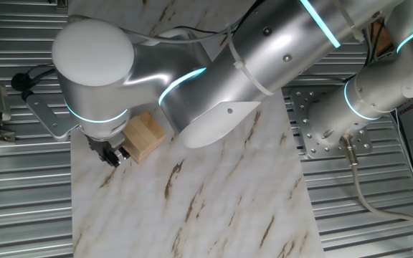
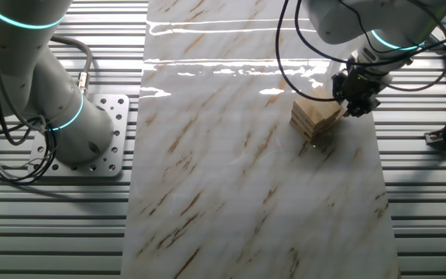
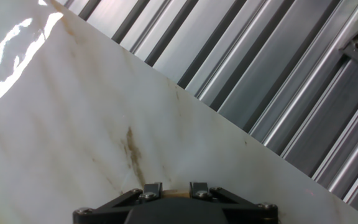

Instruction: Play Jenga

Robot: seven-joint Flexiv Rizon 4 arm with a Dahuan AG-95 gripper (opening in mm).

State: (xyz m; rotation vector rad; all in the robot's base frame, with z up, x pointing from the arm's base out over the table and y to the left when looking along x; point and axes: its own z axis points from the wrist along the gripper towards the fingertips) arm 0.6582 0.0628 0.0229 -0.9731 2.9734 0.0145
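Observation:
The Jenga stack point(image 1: 145, 136) is a small low pile of light-tan wooden blocks in crossed layers on the marble board; it also shows in the other fixed view point(image 2: 316, 116). My gripper point(image 1: 113, 153) is low at the stack's side, at its edge nearest the board's rim, and shows in the other fixed view point(image 2: 355, 97) too. In the hand view the gripper point(image 3: 173, 188) sits at the bottom edge, its two black fingers close together with a thin strip of tan wood point(image 3: 173, 194) between them. The stack itself is out of the hand view.
The marble board point(image 1: 214, 201) lies on a ribbed metal table point(image 3: 278, 81); the board's edge runs just beyond the gripper. The arm's base point(image 2: 76, 132) stands on a bolted plate beside the board. The large silver arm point(image 1: 264, 57) hangs over the board's far part.

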